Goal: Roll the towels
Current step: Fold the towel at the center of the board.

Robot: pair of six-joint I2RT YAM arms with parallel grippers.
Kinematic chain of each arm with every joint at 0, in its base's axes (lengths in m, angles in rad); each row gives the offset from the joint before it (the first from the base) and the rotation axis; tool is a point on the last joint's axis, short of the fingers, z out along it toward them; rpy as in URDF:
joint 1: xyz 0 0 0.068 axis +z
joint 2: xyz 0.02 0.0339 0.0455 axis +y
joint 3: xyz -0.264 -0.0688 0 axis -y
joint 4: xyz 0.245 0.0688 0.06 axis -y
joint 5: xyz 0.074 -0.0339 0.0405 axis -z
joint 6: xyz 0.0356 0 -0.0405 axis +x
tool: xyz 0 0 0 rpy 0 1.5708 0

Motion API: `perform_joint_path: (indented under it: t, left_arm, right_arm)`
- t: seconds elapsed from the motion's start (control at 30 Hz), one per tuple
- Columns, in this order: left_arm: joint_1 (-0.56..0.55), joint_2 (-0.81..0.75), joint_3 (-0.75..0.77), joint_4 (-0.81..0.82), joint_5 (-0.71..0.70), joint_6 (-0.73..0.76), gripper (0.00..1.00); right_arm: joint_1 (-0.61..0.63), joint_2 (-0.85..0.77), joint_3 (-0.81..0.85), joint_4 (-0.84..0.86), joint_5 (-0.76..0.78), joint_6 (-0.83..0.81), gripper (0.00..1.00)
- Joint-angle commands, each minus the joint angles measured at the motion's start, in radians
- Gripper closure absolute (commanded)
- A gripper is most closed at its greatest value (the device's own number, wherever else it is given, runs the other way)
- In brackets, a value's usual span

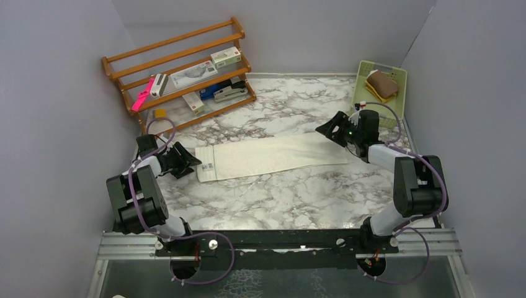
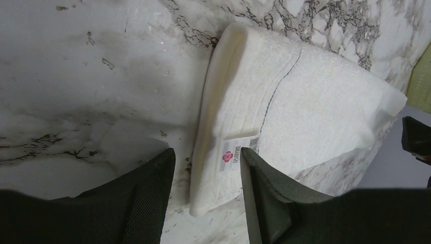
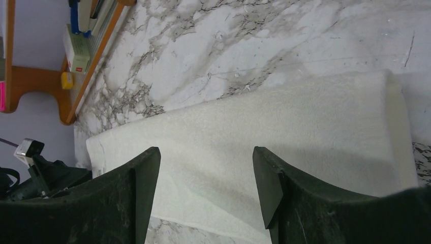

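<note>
The cream towel [image 1: 270, 157] lies flat, folded into a long strip across the middle of the marble table. It also shows in the left wrist view [image 2: 300, 112] with a white label [image 2: 239, 152] at its near end, and in the right wrist view [image 3: 284, 137]. My left gripper [image 1: 191, 161] is open at the strip's left end, its jaws straddling the towel's corner [image 2: 206, 168]. My right gripper [image 1: 324, 129] is open just above the strip's right end [image 3: 206, 173]. A brown towel lies on top of a mustard-yellow one in the pale green basket [image 1: 397, 74] at the back right.
A wooden shelf rack [image 1: 180, 68] with boxes, a stapler and a pink marker stands at the back left, also in the right wrist view [image 3: 76, 61]. Grey walls close in the left, back and right sides. The metal rail [image 1: 279, 243] runs along the near edge.
</note>
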Motion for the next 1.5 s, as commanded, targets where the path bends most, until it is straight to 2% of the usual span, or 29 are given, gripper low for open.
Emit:
perform_joint_path:
  t: [0.0,0.23,0.43,0.57,0.73,0.77,0.93,1.3,1.47]
  left_arm:
    - [-0.019,0.051,0.001,-0.012,0.023,0.028,0.47]
    - [-0.077,0.067,0.006,-0.023,-0.005,0.031,0.47]
    - [-0.08,0.077,0.011,-0.023,0.01,0.046,0.49]
    - [-0.085,0.083,0.013,-0.022,0.033,0.058,0.66]
    - [-0.093,0.082,0.01,-0.006,0.071,0.062,0.97]
    - [-0.094,0.081,0.01,-0.005,0.078,0.065,1.0]
    - [-0.095,0.035,0.024,-0.024,0.045,0.091,1.0]
    - [-0.087,-0.189,0.081,-0.137,-0.337,0.169,1.0]
    - [-0.081,-0.224,0.089,-0.163,-0.369,0.183,1.0]
  right_arm:
    - [0.002,-0.03,-0.012,0.045,-0.023,-0.004,0.32]
    - [0.009,-0.002,-0.035,0.135,-0.083,-0.04,0.31]
    - [0.106,0.018,-0.041,0.193,-0.038,-0.072,0.31]
    - [0.127,0.047,-0.039,0.208,-0.033,-0.075,0.31]
    - [0.129,0.061,-0.038,0.213,-0.033,-0.09,0.31]
    - [0.134,0.067,-0.037,0.22,-0.034,-0.09,0.31]
    - [0.181,0.098,-0.015,0.212,0.001,-0.111,0.31]
    - [0.216,0.149,0.022,0.176,0.036,-0.129,0.31]
    - [0.221,0.139,0.023,0.144,0.049,-0.132,0.31]
